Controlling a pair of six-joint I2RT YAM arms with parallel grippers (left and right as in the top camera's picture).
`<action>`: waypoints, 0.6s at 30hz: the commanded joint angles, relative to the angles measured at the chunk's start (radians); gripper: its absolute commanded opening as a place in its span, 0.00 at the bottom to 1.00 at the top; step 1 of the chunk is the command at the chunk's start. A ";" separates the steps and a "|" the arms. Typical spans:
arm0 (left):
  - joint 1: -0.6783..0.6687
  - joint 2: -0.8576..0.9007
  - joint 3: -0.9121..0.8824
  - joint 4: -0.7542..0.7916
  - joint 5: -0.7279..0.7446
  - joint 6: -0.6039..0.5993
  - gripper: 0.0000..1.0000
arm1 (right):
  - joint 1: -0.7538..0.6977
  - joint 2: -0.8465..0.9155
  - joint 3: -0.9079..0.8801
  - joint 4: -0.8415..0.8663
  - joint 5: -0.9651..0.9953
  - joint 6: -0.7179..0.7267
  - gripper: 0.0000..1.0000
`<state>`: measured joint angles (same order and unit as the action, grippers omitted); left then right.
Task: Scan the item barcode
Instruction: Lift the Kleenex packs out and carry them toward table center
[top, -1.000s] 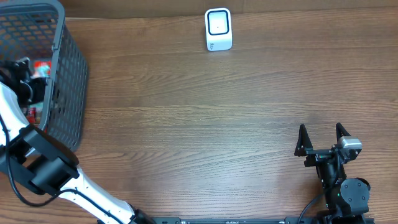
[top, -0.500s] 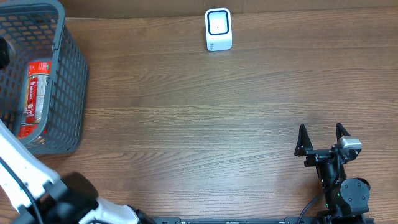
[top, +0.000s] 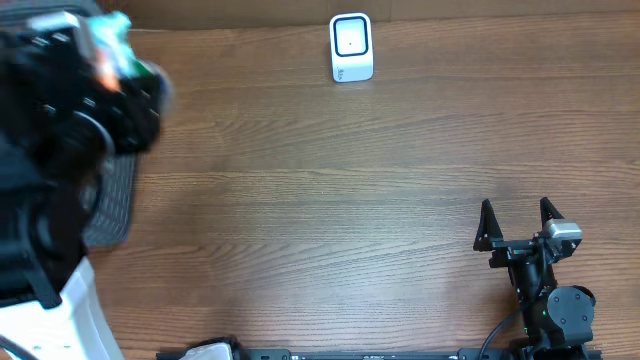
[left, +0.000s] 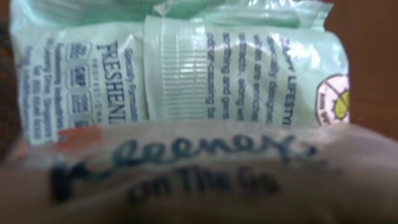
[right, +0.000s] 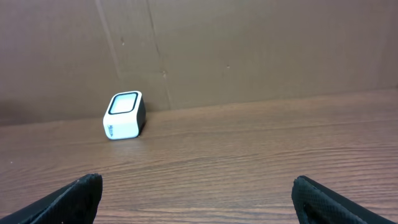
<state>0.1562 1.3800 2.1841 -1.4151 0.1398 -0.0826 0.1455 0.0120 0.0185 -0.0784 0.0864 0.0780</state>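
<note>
Pale-green tissue pack (left: 186, 74) sits clamped in the left gripper (top: 108, 58), high and well left of the scanner (top: 351, 47), likely to present its barcode; right gripper (top: 516, 222) gapes idle.

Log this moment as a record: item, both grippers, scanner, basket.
item: Kleenex pack, pale green, fills the left wrist view
left gripper: blurred, close under the overhead camera, holding the Kleenex pack
right gripper: open, empty, low at the near right, facing the scanner
scanner: white, upright at the far edge of the table, nothing in front of it
basket: grey, only a corner shows
</note>
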 joint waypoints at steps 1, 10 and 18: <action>-0.105 0.007 -0.014 -0.029 -0.110 -0.119 0.26 | -0.001 -0.006 -0.011 0.004 0.010 -0.001 1.00; -0.421 0.007 -0.337 0.014 -0.230 -0.314 0.27 | -0.001 -0.006 -0.011 0.004 0.010 0.000 1.00; -0.686 0.011 -0.762 0.322 -0.255 -0.625 0.25 | -0.001 -0.006 -0.011 0.004 0.010 -0.001 1.00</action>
<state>-0.4500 1.3991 1.5265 -1.1759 -0.0845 -0.5217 0.1455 0.0120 0.0185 -0.0784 0.0868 0.0776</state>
